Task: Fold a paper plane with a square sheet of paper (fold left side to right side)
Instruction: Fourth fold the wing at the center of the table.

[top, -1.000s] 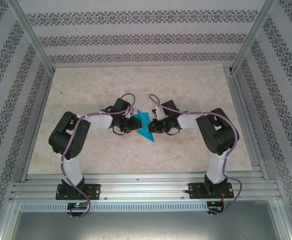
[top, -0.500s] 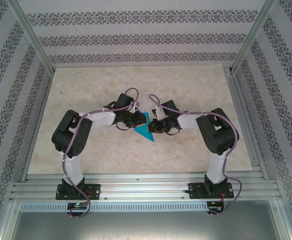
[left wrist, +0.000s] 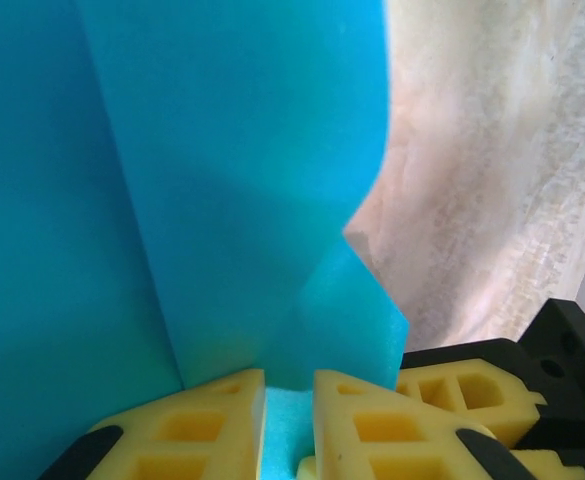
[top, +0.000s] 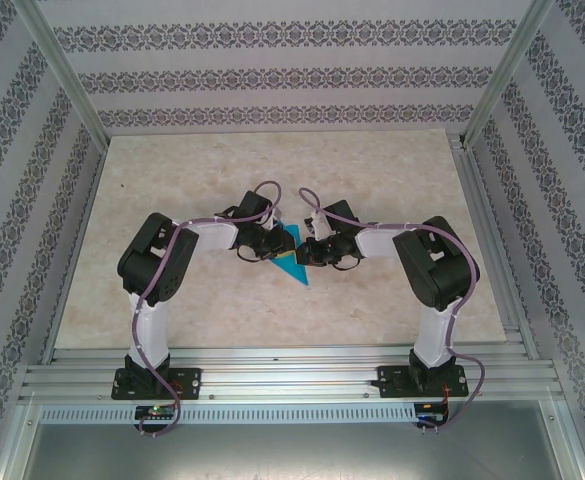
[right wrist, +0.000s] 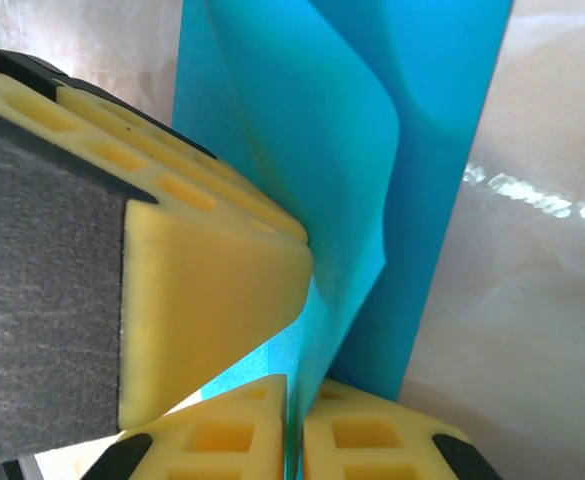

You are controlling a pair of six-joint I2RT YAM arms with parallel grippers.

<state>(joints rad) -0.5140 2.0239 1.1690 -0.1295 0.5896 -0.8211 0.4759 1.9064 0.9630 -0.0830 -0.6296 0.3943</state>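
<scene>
Top external: paper [top: 293,264] mostly hidden | left gripper [left wrist: 289,425] resting on it, right gripper [right wrist: 294,440] pinching it

Open tabletop [top: 392,180] around folded sheet [top: 294,268]

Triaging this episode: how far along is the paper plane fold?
Done: the paper is folded into a pointed shape. In hand: left gripper rests on it and right gripper pinches it, one side lifted off the table. Left, likely: lay that side over, crease it, finish the plane.
</scene>
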